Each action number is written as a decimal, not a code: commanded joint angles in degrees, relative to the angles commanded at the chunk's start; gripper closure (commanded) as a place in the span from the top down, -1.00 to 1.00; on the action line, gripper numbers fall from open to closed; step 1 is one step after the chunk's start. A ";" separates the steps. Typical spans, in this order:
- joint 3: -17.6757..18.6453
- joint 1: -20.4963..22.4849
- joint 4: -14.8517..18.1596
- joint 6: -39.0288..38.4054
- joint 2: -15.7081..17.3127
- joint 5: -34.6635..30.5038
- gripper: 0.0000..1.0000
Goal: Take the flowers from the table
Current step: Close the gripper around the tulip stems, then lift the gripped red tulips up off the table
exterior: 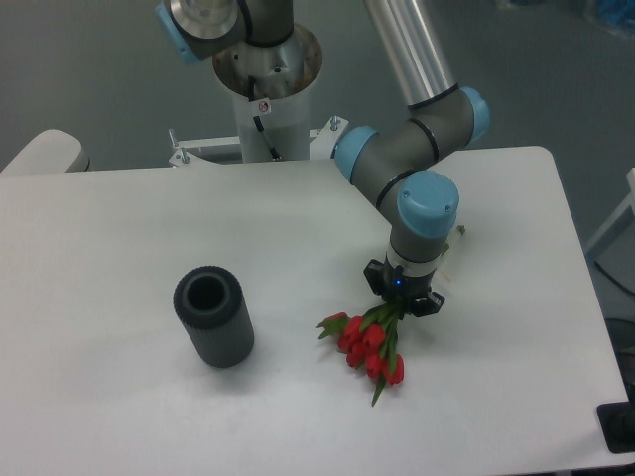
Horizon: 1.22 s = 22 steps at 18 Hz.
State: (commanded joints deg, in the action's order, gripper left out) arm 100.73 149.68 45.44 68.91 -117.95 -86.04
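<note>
The flowers, red tulips on green stems, hang with their heads towards the front of the white table. My gripper is shut on the stems just above the heads. The bunch looks tilted, heads low and near the tabletop; whether they still touch it I cannot tell. The stem ends show to the right of the wrist.
A dark grey ribbed cylinder stands upright on the left half of the table, well apart from the flowers. The arm's base column rises behind the far edge. The table's right edge lies well to the gripper's right.
</note>
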 joint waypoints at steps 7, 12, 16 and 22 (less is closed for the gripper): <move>-4.92 -1.49 0.97 -0.09 1.67 1.05 -0.51; -9.66 -2.46 0.97 -0.79 2.99 8.42 -0.51; -12.13 -1.58 1.05 -1.57 3.43 14.13 -0.51; -13.98 2.54 1.05 -7.65 4.30 26.08 -0.50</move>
State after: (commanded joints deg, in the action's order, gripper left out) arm 86.75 152.22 46.49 61.26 -113.65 -59.96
